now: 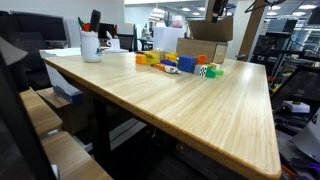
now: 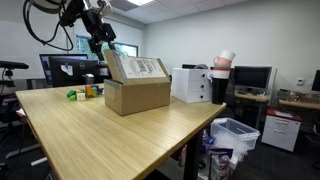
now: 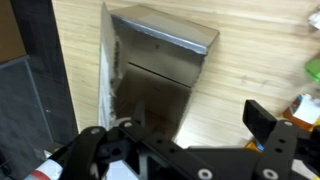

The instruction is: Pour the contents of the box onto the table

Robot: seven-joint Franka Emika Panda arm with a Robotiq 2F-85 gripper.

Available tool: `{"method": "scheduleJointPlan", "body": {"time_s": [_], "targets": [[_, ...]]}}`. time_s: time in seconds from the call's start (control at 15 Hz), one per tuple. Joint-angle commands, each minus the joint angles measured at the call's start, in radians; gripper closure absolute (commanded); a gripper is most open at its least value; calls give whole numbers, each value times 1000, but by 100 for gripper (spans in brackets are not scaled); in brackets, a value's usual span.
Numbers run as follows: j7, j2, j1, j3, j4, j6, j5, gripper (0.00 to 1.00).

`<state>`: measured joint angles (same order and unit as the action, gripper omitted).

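Note:
The brown cardboard box (image 2: 140,96) stands upright on the bamboo table (image 2: 100,140), top flaps open, one labelled flap raised. It also shows at the far end of the table (image 1: 200,48) and from above in the wrist view (image 3: 150,70), where its inside looks dark and empty. The colourful toy blocks (image 1: 180,63) lie loose on the table beside the box, also seen in an exterior view (image 2: 85,92) and at the wrist view's right edge (image 3: 303,108). My gripper (image 2: 100,40) hovers above the box's rear edge, open and empty (image 3: 190,130).
A white mug of pens (image 1: 91,45) stands near a table corner. White machines (image 2: 192,84) sit on a stand beyond the table's edge, with a bin (image 2: 235,135) on the floor. Monitors (image 2: 70,70) stand behind the table. Chairs (image 1: 40,110) are along one side.

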<state>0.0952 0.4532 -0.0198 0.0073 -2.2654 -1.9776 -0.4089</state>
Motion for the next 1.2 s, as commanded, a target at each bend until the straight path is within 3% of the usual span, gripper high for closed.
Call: {"method": "scheduleJointPlan", "body": {"time_s": [0.0, 0.47, 0.8, 1.13], "targets": [[-60, 48, 36, -9, -26, -26, 118, 0], [-144, 83, 71, -39, -63, -83, 299, 0], [-219, 112, 77, -59, -112, -139, 353, 0], [-225, 125, 56, -70, -147, -120, 340, 0]]}}
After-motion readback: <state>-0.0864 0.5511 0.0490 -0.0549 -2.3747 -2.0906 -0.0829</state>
